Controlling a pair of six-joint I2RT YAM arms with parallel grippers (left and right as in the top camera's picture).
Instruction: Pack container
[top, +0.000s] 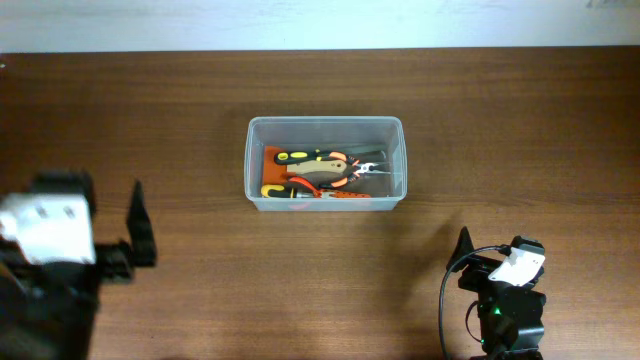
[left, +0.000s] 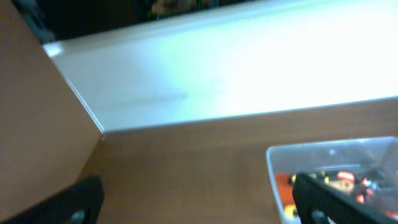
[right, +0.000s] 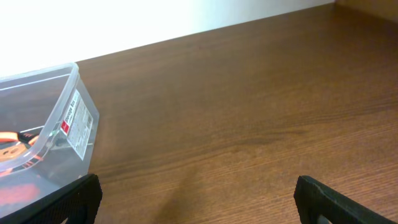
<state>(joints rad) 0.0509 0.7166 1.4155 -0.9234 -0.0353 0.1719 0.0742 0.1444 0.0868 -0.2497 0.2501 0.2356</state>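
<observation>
Left gripper (left: 202, 210): you are seeing it hovering wide open, gripping nothing, near left of table (top: 520, 120).
Right gripper (right: 199, 206): you are seeing it spreading fully, empty, near right.
Container (top: 250, 165): sitting mid-table, farther than both grippers.
Hand tools (top: 320, 172): lying inside, orange, black and yellow handles showing.

Placed mid-tabletop (top: 200, 90): container (top: 325, 122), long side running left to right. Inside, on its floor: hand tools (top: 320, 172), heaped together, crossing one another. To container's left and nearer the robot, well apart from it: left claw (left: 205, 214). To its right, also nearer and well apart: right claw (right: 199, 208), over bare tabletop.
</observation>
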